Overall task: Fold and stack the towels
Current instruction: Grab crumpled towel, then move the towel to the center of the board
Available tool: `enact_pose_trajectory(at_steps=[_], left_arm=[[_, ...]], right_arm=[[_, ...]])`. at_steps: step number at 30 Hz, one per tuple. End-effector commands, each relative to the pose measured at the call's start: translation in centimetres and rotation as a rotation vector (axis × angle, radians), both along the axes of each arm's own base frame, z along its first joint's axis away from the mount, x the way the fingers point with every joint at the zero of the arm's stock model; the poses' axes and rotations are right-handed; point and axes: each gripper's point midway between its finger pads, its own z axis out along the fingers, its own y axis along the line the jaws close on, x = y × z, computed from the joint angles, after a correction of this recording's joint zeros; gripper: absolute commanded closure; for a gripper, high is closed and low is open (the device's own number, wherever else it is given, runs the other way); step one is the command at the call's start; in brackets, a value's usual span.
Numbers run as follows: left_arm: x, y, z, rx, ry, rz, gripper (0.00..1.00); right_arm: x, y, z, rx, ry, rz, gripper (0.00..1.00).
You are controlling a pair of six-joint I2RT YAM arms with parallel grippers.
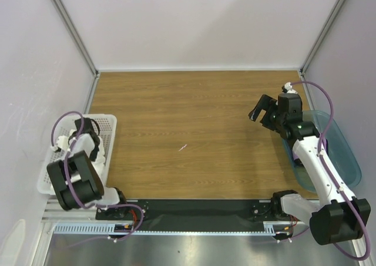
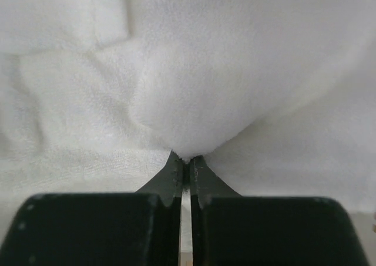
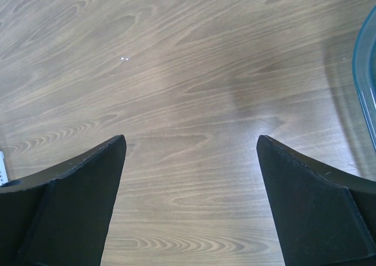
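Observation:
A white towel (image 2: pixel 194 72) fills the left wrist view, soft and rumpled. My left gripper (image 2: pixel 186 159) is shut on a pinched fold of it, the cloth bulging up just past the fingertips. From above, that gripper (image 1: pixel 80 128) reaches down into the white basket (image 1: pixel 109 123) at the table's left edge, and the arm hides part of the cloth there. My right gripper (image 1: pixel 262 108) hangs over the right part of the wooden table (image 1: pixel 188 125). In its own view it (image 3: pixel 191 138) stands open, with only bare wood between the fingers.
A translucent teal bin (image 1: pixel 346 160) sits at the table's right edge under the right arm, and its rim (image 3: pixel 364 72) shows at the right of the right wrist view. White walls enclose the table on three sides. A small thin streak (image 1: pixel 183 147) lies mid-table.

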Motion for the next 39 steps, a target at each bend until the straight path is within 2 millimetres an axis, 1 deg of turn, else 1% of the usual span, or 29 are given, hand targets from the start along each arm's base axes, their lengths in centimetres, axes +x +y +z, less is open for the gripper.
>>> enact_pose_trajectory(at_steps=[1,2,4,5,6,7,9,10,12,13,15,16,18,19,20,21,22,23,24,25,26,27,28,29,30,33,34,38,39], left_arm=[[0.0,0.8,4.4,0.088,-0.11,0.015,1.0],[-0.1,0.7,5.5,0.102,-0.139,0.009,1.0],[0.4,0.6,9.5,0.158,-0.247,-0.022,1.0],[0.7,0.4,10.8,0.172,-0.284,-0.047,1.0],[0.9,0.1,13.2,0.207,-0.354,-0.068,1.0],[1.6,-0.3,15.4,0.235,-0.391,-0.125,1.0],[2.0,-1.2,18.7,0.281,-0.439,-0.204,1.0],[2.9,-2.0,21.7,0.31,-0.492,-0.251,1.0],[3.3,-3.0,24.7,0.345,-0.511,-0.315,1.0],[4.2,-4.1,27.9,0.381,-0.54,-0.396,1.0],[4.8,-5.5,31.0,0.414,-0.544,-0.504,1.0],[5.8,-7.2,34.3,0.433,-0.604,-0.578,1.0],[6.8,-9.2,37.3,0.447,-0.653,-0.696,1.0],[7.3,-11.6,40.1,0.444,-0.721,-0.825,1.0],[8.5,-13.1,40.5,0.423,-0.725,-0.899,1.0],[8.9,-15.0,41.4,0.397,-0.759,-0.992,1.0],[8.8,-16.8,43.3,0.388,-0.806,-1.052,1.0],[9.8,-18.2,43.2,0.366,-0.805,-1.1,1.0],[10.0,-19.4,43.7,0.355,-0.822,-1.137,1.0],[10.0,-22.0,44.4,0.333,-0.858,-1.207,1.0],[10.3,-23.4,44.9,0.322,-0.884,-1.24,1.0],[11.0,-25.0,44.5,0.297,-0.885,-1.275,1.0],[11.0,-27.5,44.4,0.266,-0.902,-1.331,1.0],[11.3,-28.8,44.4,0.256,-0.916,-1.353,1.0],[11.9,-31.5,43.0,0.22,-0.891,-1.406,1.0],[13.1,-34.2,40.2,0.196,-0.824,-1.427,1.0],[13.7,-36.2,37.7,0.164,-0.77,-1.472,1.0],[13.9,-42.5,31.8,0.003,-0.69,-1.663,1.0],[14.0,-44.1,29.3,-0.041,-0.645,-1.698,1.0]], right_arm=[[1.3,0.3,2.5,0.008,-0.063,-0.007,0.0],[1.5,0.4,2.5,0.006,-0.062,0.0,0.0],[1.8,0.4,2.9,-0.006,-0.075,0.009,0.0],[2.0,0.3,3.0,-0.01,-0.082,0.009,0.0],[2.1,0.4,3.1,-0.014,-0.085,0.012,0.0],[2.3,0.4,3.3,-0.019,-0.094,0.016,0.0],[2.8,0.2,3.8,-0.018,-0.122,0.016,0.0],[3.0,0.3,4.1,-0.002,-0.133,0.029,0.0],[3.9,0.5,5.1,0.037,-0.169,0.027,0.0],[4.3,0.2,5.7,0.05,-0.189,0.021,0.0],[4.8,0.3,6.9,0.072,-0.234,0.023,0.0],[5.1,0.0,7.1,0.071,-0.244,0.013,0.0],[5.4,-0.5,7.5,0.072,-0.258,0.004,0.0],[5.4,-0.6,7.7,0.071,-0.264,0.004,0.0],[5.5,-1.2,7.6,0.066,-0.264,-0.008,0.0],[5.6,-1.5,7.6,0.058,-0.265,-0.01,0.0],[5.6,-1.7,7.6,0.054,-0.266,-0.009,0.0],[5.6,-2.0,7.6,0.051,-0.264,-0.008,0.0],[5.5,-2.2,7.7,0.042,-0.264,-0.004,0.0],[5.6,-2.4,7.9,0.035,-0.269,-0.001,0.0],[5.5,-2.2,8.0,0.033,-0.273,0.018,0.0],[5.5,-2.2,8.1,0.028,-0.279,0.029,0.0],[5.3,-2.2,7.9,0.017,-0.275,0.037,0.0],[5.3,-2.2,7.8,0.014,-0.271,0.044,0.0],[5.1,-2.2,7.8,0.01,-0.272,0.048,0.0],[4.6,-2.1,7.1,0.006,-0.251,0.065,0.0],[4.4,-1.9,6.4,0.008,-0.232,0.075,0.0],[3.6,-1.8,4.4,0.016,-0.178,0.079,0.0],[3.4,-1.8,3.7,0.022,-0.159,0.08,0.0]])
